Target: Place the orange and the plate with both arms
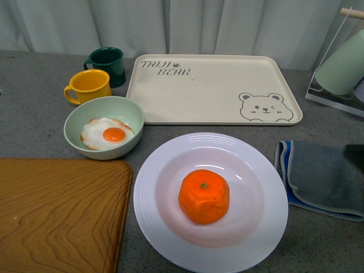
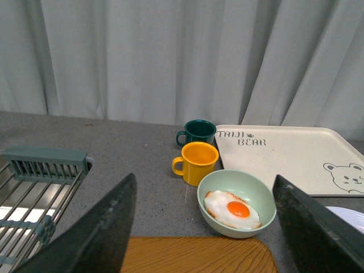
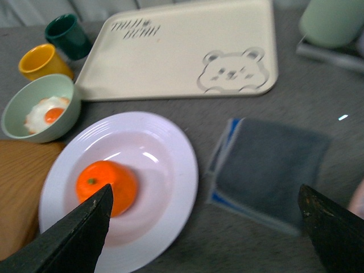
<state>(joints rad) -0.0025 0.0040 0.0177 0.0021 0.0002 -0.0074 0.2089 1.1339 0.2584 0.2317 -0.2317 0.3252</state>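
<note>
Left hand (image 2: pixel 205 179) and right hand (image 3: pixel 205 189) gape empty; orange (image 1: pixel 203 196) may roll, glossy plate (image 1: pixel 151 193) likely slippery, so grip its rim.

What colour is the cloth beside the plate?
The cloth is grey with a blue edge; front view.

Beige tray (image 1: pixel 210 91), one item, is carrying the printed words "TAIJI BEAR" with a paw mark in one corner, nothing else showing legible lettering.
</note>
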